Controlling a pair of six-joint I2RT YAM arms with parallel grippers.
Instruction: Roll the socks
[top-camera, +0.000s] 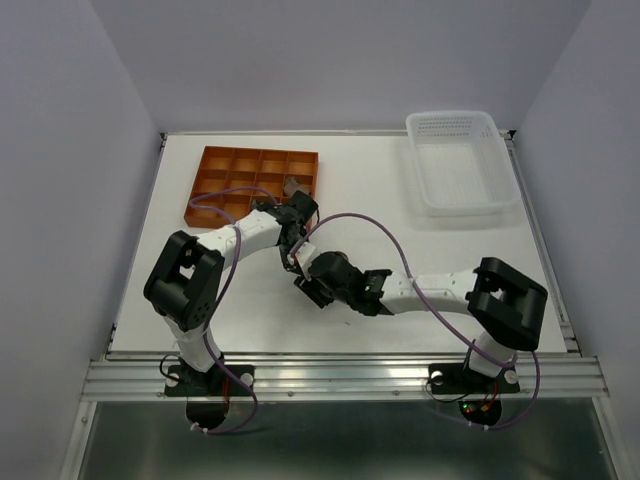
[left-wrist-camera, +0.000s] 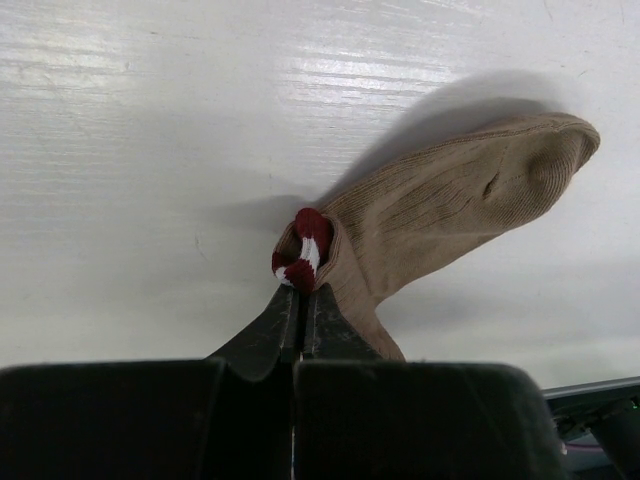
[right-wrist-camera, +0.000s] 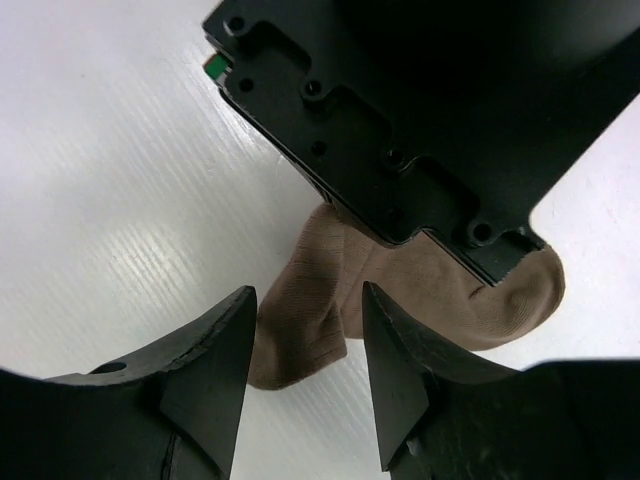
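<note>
Counter (top-camera: 480, 240): white, with both arms reaching in to its middle.
Basket (top-camera: 452, 118): white mesh, at the far right corner.
Tray (top-camera: 258, 152): orange, divided into a grid, at the far left.
Sock (left-wrist-camera: 450, 205): tan and ribbed, mid-counter, just near of the tray (its cuff is striped red and white).
Left jaws: together, clamped on the striped cuff.
Right jaws: apart, one finger on each side of the sock's tan body, close under the left wrist.

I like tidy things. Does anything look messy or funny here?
Nothing is spilled or broken. Only the tan sock looks crumpled: the left gripper pinches its red-white cuff, so it bends instead of lying flat.
</note>
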